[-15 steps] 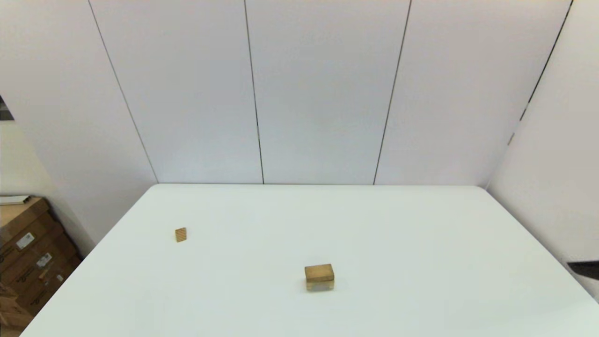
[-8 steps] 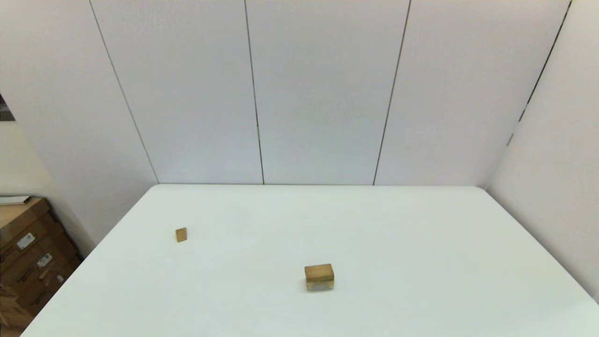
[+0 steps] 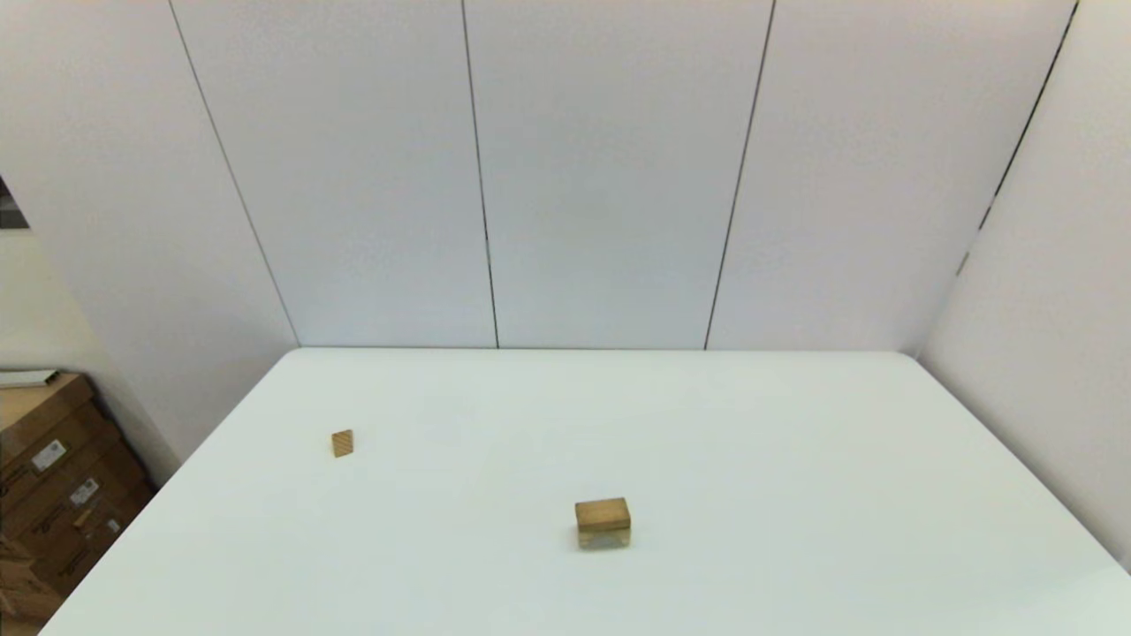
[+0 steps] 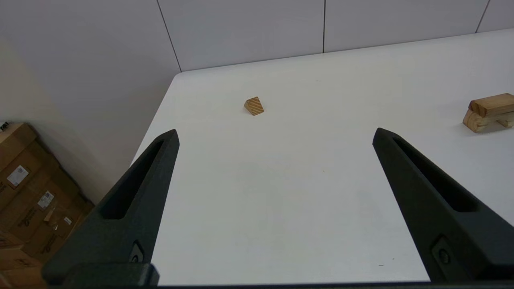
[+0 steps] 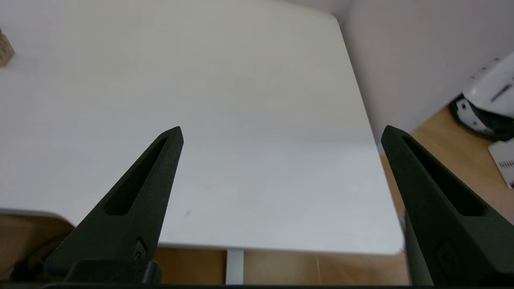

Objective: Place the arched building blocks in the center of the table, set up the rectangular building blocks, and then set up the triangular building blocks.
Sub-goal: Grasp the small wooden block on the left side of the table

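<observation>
Wood stack sits near the middle of the table point(image 3: 795, 424), toward the robot's edge: rectangular block point(image 3: 603, 511) lies flat on top of the arched block point(image 3: 604, 537), touching. From the left wrist camera the same pair shows clearer, with the tan bar point(image 4: 490, 105) lying across the paler arch piece point(image 4: 476, 120), whose curved hollow faces down at the tabletop.

Triangular block point(image 3: 342, 442) is alone on the robot's left part of the table, well apart from the stack and farther back. Striped grain face is visible; it rests on a flat side with a peak up point(image 4: 253, 106).

Left gripper point(image 4: 275, 136) hangs above the left near part of the table, fingers point(image 4: 136, 200) spread wide, nothing between them. Triangular block lies ahead of it; the stack is off toward its right finger's side.

Right gripper point(image 5: 281, 134) hangs over the right near corner of the table, fingers point(image 5: 138, 192) also spread wide and holding nothing. Table edge and floor show below it.

Neither arm shows in the head camera. Cardboard boxes point(image 3: 53, 477) are stacked on the floor off the table's left side.
</observation>
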